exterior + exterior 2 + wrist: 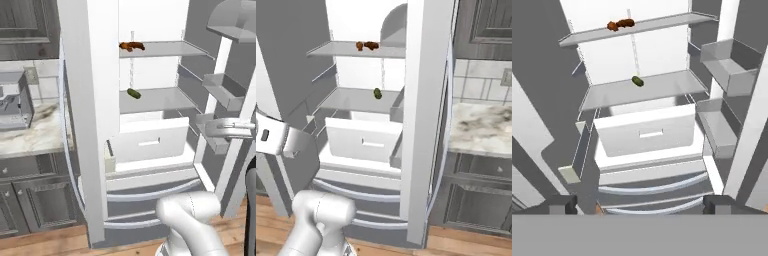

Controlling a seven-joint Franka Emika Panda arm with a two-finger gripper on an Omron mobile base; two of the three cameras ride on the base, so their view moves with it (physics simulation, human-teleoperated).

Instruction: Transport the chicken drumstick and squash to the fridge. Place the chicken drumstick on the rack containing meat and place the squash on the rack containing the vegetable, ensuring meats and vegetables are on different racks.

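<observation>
The fridge (150, 165) stands open ahead of me. On its higher shelf, the rack containing meat (662, 22), the orange-brown chicken drumstick (612, 26) lies right beside the darker meat (627, 23); both also show in the right base view as drumstick (359, 46) and meat (372, 45). The stubby dark-green vegetable (637, 81) rests on the lower shelf (662, 87). The squash is out of view. My gripper (639, 202) hangs back from the fridge, facing the drawer, open, with nothing between its fingertips (562, 203).
A white drawer (644, 132) juts out under the shelves. Door bins (727, 65) line the open right door. The other open door (85, 125) stands between the fridge and a marble counter (30, 137) that carries a grey appliance (12, 105).
</observation>
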